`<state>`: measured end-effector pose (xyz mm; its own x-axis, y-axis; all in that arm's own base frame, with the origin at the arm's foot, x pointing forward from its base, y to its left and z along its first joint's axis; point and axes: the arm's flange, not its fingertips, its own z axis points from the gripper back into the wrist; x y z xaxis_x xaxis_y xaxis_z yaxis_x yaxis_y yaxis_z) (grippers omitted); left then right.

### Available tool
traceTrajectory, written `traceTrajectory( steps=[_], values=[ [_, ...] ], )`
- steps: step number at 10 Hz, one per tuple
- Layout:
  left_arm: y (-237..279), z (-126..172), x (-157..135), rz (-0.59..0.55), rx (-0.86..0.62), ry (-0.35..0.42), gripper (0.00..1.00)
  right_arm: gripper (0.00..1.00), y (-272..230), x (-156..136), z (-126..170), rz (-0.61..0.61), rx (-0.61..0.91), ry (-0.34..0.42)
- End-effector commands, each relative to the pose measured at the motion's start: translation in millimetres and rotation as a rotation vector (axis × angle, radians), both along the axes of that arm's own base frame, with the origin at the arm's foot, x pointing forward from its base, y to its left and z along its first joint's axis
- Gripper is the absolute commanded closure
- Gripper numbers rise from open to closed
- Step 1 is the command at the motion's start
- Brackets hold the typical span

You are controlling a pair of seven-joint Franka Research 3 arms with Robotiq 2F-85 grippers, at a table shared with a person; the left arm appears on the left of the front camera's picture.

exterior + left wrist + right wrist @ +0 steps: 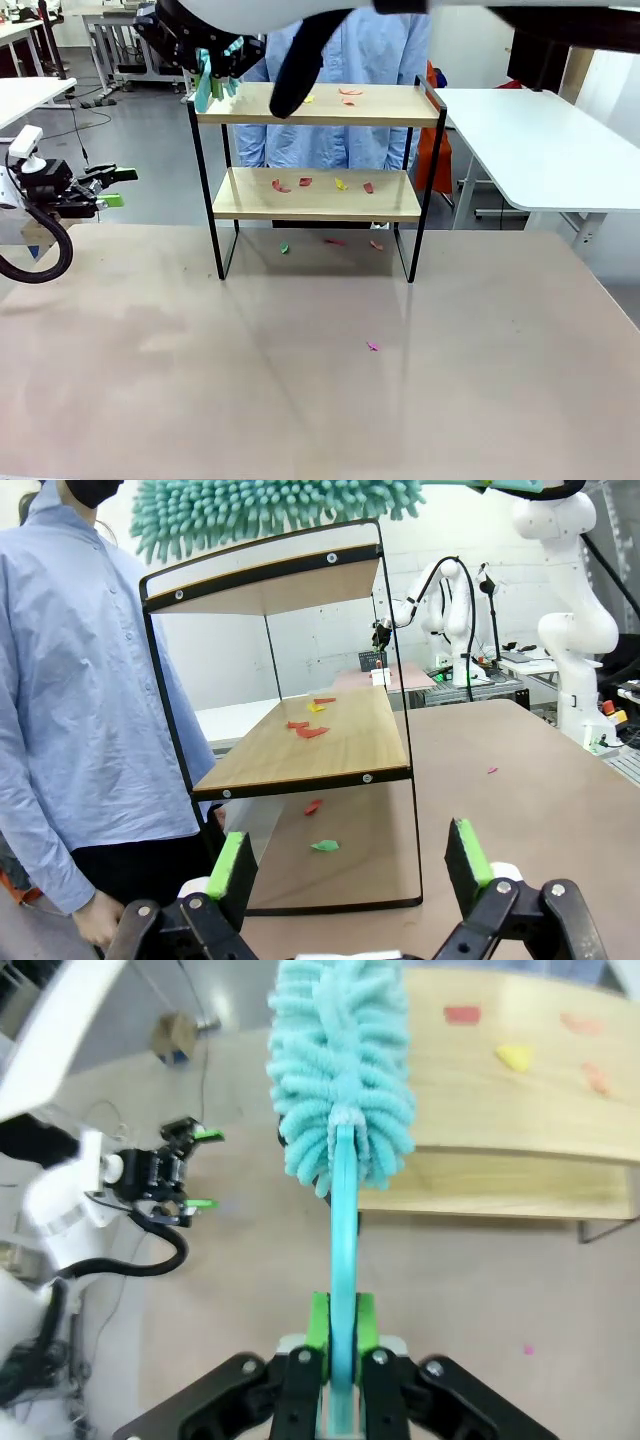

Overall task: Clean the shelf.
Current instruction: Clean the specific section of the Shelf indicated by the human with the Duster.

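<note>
Teal and fluffy, the duster sits at the top left of the front view, by the left end of the shelf's top board. The right tool holds it, w/ its arm coming across the top of the frame. The shelf stands mid frame at the far side of the bench. It has two pale wood boards, flat and smooth, in a thin black metal frame. Small paper bits, red, yellow & orange, lie on both boards, plus a few on the bench under it. The left tool is at the left edge, wide open and holding nothing.

Left wrist view: the left tool has its green pads far apart w/ nothing btwn them. The shelf fills the middle, seen from one end. The duster pokes over the top board, all soft noodle strands. A person in a blue shirt stands at the left.

Right wrist view: the right tool, at the bottom, is pinched tight on the duster's thin flat plastic handle. The fluffy head is top middle, over the board's end. The shelf and its bits are upper right.

To do it well, I think: lay the soft head flat on the board & press lightly. Sweep slow along the whole length so the light bits slide off and don't fly. Keep the handle off the metal frame. The lower board has a tight gap, so go in low & level.
</note>
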<state>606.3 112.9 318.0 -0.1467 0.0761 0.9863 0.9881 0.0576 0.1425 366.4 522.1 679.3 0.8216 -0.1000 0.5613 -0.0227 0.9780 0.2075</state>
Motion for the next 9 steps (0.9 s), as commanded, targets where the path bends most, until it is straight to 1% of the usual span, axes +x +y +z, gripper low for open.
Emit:
traceTrajectory(
  steps=[1,4,7,8,9],
  values=[
    [0.2,3.1,-0.8,0.002,0.0,-0.015,0.0,0.87,14.8,12.8,13.2,-0.044,0.035,0.03],
    [0.2,3.1,-0.8,0.002,0.0,-0.015,0.0,0.87,9.0,23.3,1.3,-0.05,0.044,0.101],
    [0.2,3.1,-0.8,0.002,0.0,-0.015,0.0,0.87,4.1,30.0,-17.1,-0.043,0.04,0.196],
    [0.2,3.1,-0.8,0.002,0.0,-0.015,0.0,0.87,3.1,26.2,-17.7,0.038,0.029,0.215],
    [0.2,3.1,-0.8,0.002,0.0,-0.015,0.0,0.87,7.7,27.7,-19.4,-0.042,0.035,0.158]
  ],
)
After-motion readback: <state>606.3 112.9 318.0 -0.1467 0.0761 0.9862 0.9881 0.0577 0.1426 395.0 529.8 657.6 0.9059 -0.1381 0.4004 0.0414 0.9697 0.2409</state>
